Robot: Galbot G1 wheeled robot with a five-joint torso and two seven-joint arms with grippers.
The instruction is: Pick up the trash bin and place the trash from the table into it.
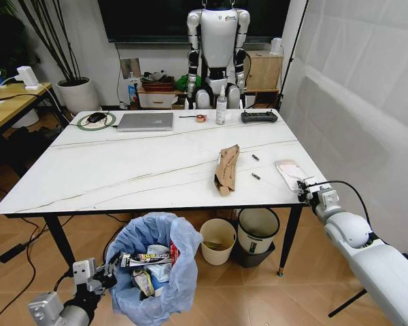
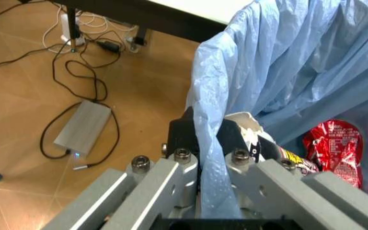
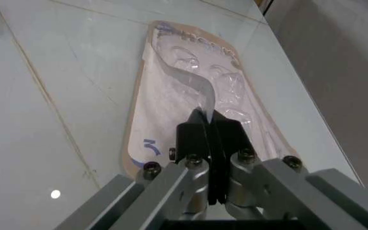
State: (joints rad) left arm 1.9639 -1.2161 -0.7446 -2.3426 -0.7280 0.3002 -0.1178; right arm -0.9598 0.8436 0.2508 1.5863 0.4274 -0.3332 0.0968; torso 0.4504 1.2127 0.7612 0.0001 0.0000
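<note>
The trash bin (image 1: 153, 272) is held up off the floor before the table's (image 1: 122, 170) front edge, its light-blue bag holding wrappers and a red packet (image 2: 334, 143). My left gripper (image 1: 107, 273) is shut on the bag's rim (image 2: 210, 143) at the bin's left side. On the table lie torn brown cardboard (image 1: 226, 168), two small dark bits (image 1: 256, 176), and a flat clear plastic package (image 1: 289, 173) near the right front corner. At that corner my right gripper (image 1: 302, 191) is shut, pinching a raised edge of the package (image 3: 190, 81).
A grey laptop (image 1: 146, 121), tape roll (image 1: 200, 117), bottle (image 1: 221, 105) and black controller (image 1: 258, 117) line the table's far side. Under the table stand a cream bucket (image 1: 217, 239) and a dark bin (image 1: 258, 234). Cables (image 2: 82, 76) lie on the floor.
</note>
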